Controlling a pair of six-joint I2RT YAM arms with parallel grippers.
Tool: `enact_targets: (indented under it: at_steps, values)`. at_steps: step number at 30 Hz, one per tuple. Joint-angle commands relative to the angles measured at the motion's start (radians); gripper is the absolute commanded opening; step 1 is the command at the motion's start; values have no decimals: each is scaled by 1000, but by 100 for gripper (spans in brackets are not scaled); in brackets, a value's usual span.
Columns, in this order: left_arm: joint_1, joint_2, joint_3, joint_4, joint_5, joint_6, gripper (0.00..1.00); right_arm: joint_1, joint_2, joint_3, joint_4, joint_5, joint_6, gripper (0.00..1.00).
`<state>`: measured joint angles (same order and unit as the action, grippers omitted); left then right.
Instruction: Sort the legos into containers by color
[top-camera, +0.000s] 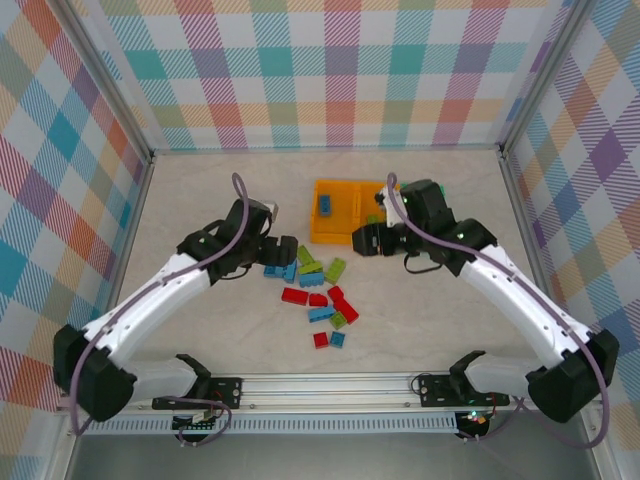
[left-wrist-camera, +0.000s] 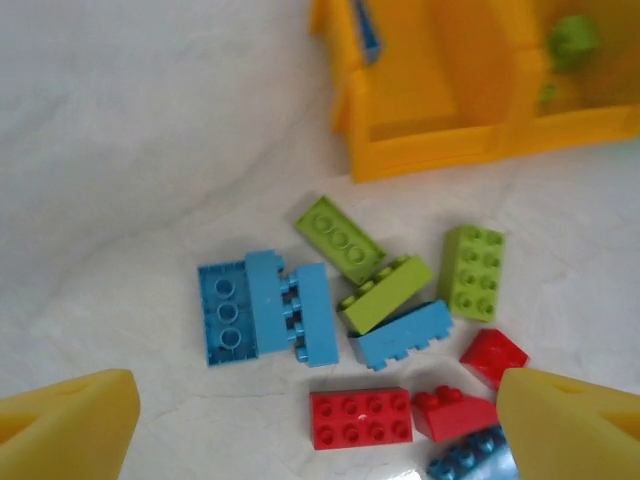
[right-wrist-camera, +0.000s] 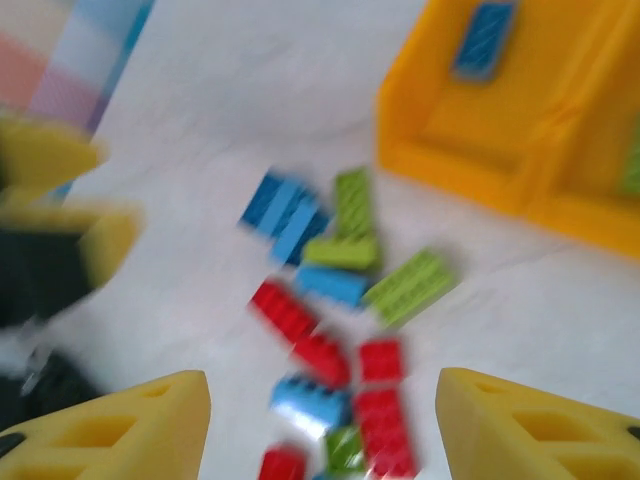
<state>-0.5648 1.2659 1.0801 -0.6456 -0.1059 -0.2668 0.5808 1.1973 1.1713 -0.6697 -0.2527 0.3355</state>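
Blue, red and lime legos (top-camera: 315, 290) lie scattered mid-table. Behind them stand two orange bins side by side. The left bin (top-camera: 318, 232) holds a blue brick (top-camera: 326, 205). The right bin (left-wrist-camera: 590, 118) holds a lime brick (left-wrist-camera: 573, 40) and is partly hidden under my right arm. The green bin is mostly hidden behind my right arm. My left gripper (top-camera: 283, 250) hangs open at the pile's left end, above a red brick (left-wrist-camera: 360, 418) and a clump of blue bricks (left-wrist-camera: 265, 310). My right gripper (right-wrist-camera: 325, 430) is open above the pile's right side; its view is blurred.
Checked walls on metal posts (top-camera: 150, 170) close in the table on three sides. A metal rail (top-camera: 320, 385) runs along the near edge. Bare tabletop (top-camera: 200, 190) lies left of the bins and at the far right (top-camera: 480, 190).
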Motion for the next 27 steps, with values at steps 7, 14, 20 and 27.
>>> enact_targets:
  at_steps: [7, 14, 20, 27]
  values:
    - [174, 238, -53, 89, 95, -268, 62, 70, -72, -20, -207, -128, 21, 66]
    - [228, 313, -54, 134, 110, -227, 42, 73, -90, -26, -176, -95, 50, 67]
    - [233, 380, -48, 145, 145, -191, 39, 73, -63, 10, -179, -89, 44, 69]
    - [233, 444, -58, 165, 151, -183, 27, 73, -3, 32, -173, -100, 32, 69]
